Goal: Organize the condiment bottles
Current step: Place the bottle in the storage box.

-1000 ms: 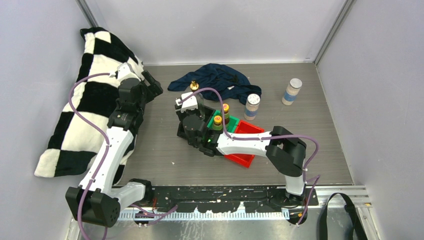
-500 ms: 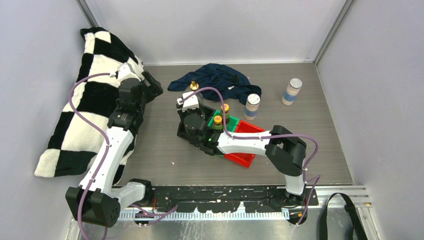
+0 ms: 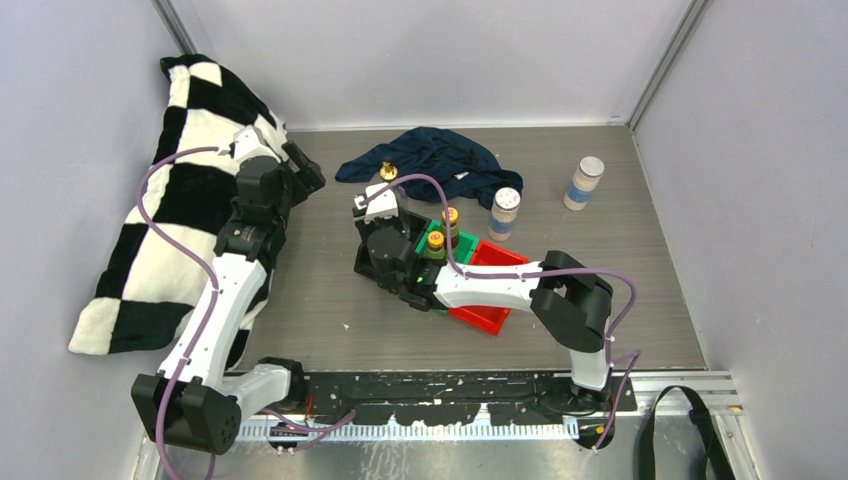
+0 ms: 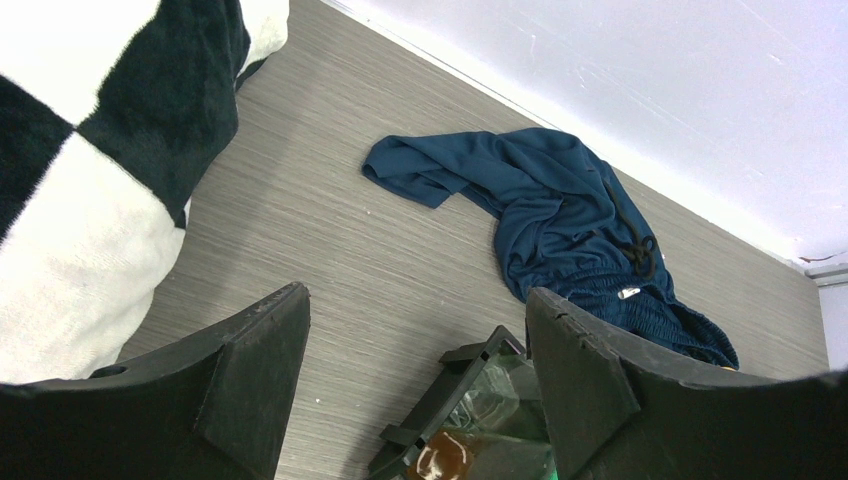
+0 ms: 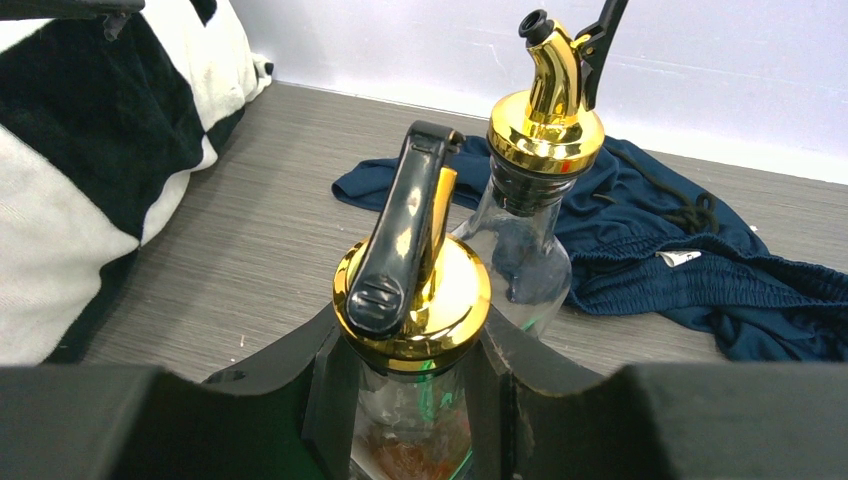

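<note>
My right gripper (image 3: 386, 262) (image 5: 410, 400) is shut on a clear glass bottle with a gold pourer top (image 5: 412, 300), at the black bin (image 3: 368, 268). A second glass bottle (image 5: 530, 230) stands just behind it; its gold top shows in the top view (image 3: 388, 170). Two dark yellow-capped bottles (image 3: 451, 222) (image 3: 436, 243) stand in the green bin (image 3: 466, 243). Two white-capped jars (image 3: 506, 212) (image 3: 584, 182) stand on the table at the right. My left gripper (image 3: 305, 172) (image 4: 415, 300) is open and empty, left of the black bin (image 4: 450, 400).
A red bin (image 3: 488, 300) lies under my right forearm. A dark blue cloth (image 3: 440, 160) (image 4: 560, 210) lies at the back. A black-and-white checked blanket (image 3: 170, 200) covers the left side. Walls close the back and sides.
</note>
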